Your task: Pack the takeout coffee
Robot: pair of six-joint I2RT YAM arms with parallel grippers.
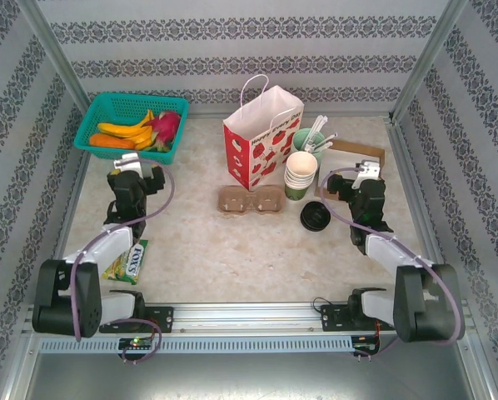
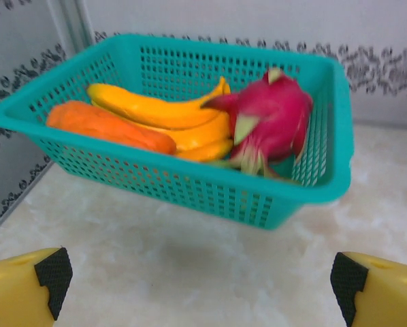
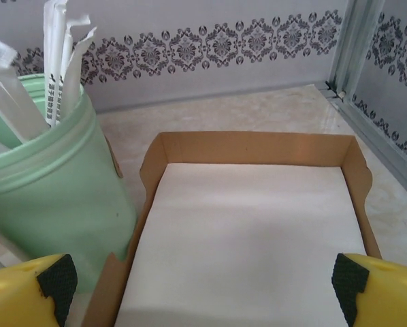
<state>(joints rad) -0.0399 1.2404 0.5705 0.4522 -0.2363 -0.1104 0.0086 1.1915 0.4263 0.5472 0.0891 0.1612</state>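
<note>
A low stack of loose black lids lies on the table. It is just in front of the stack of lidless cups (image 1: 301, 173) and near the right arm, with nothing touching it.

Closest to the bases, a green sweet packet (image 1: 128, 262) lies beside the left arm. Further in, a cardboard two-cup carrier (image 1: 251, 200) sits mid-table with both wells empty, a little left of the lids.

The left gripper (image 2: 200, 272) has its jaws spread wide on nothing and faces the teal basket (image 2: 190, 184) of fruit in the far left corner. The right gripper (image 3: 200, 279) is likewise wide apart and empty. It hovers past the lids over a shallow brown tray (image 3: 251, 146) lined with white paper, with the mint cup of utensils (image 3: 54, 191) beside it. Behind the carrier stands the apple-printed paper bag (image 1: 261, 137), mouth up.

By my reading, packing has not begun: no coffee is in the carrier or the bag. Everything is left to do, namely grasping a cup, most likely with the right gripper, and setting it into its container.
</note>
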